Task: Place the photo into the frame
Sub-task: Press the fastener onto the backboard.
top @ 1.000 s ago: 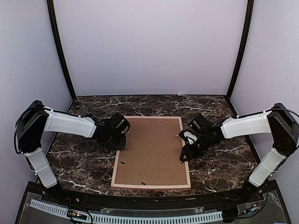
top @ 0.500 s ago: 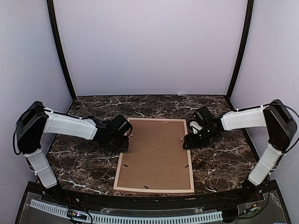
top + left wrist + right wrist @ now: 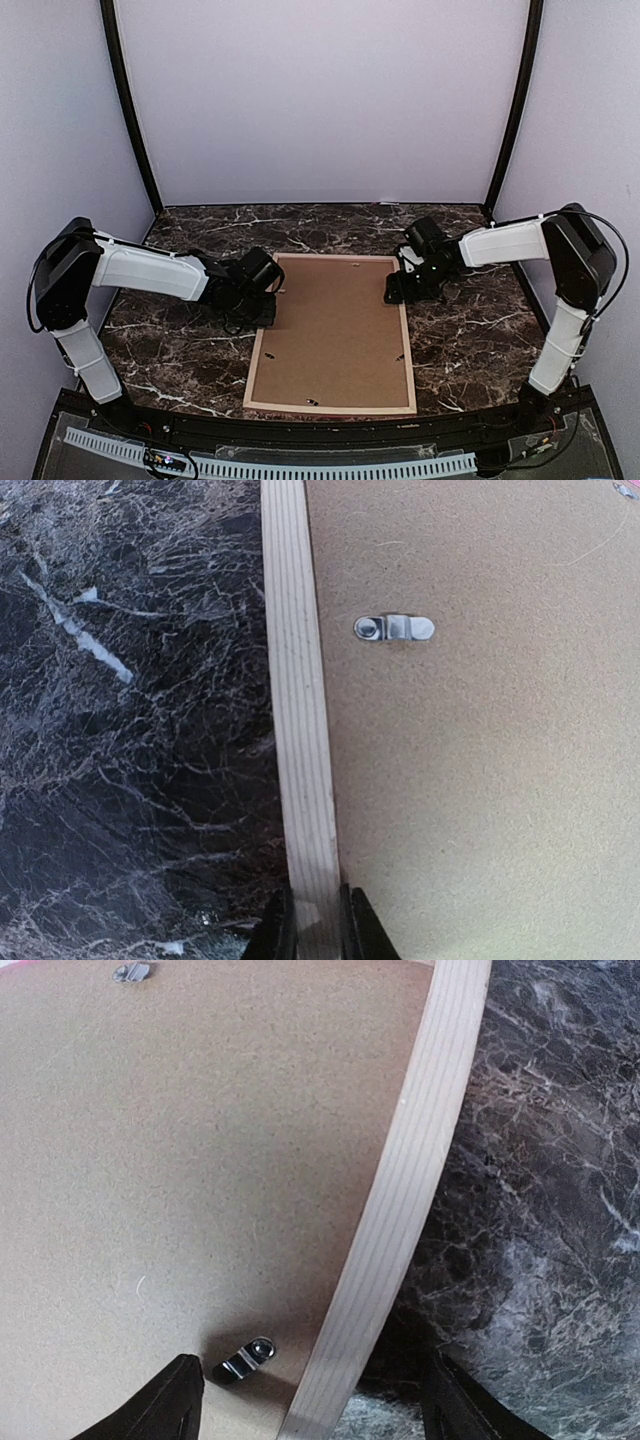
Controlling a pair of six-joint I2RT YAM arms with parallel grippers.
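Frame [image 3: 330, 408] lay face down at the centre of the table [image 3: 180, 350], with the brown backing [image 3: 335, 330] seated inside its rails. The left gripper [image 3: 262, 310] [image 3: 318, 920] was pinched onto the left rail. The right gripper [image 3: 398, 290] [image 3: 315, 1400] stood spread wide astride the right rail, holding nothing. Clips [image 3: 395, 628] [image 3: 243, 1359] lay on the board, short of the rails, so the back appeared unlatched. The photo showed in no view; whether it lay under the backing could not be told. Judged remaining: seat the photo if absent, then turn the clips.
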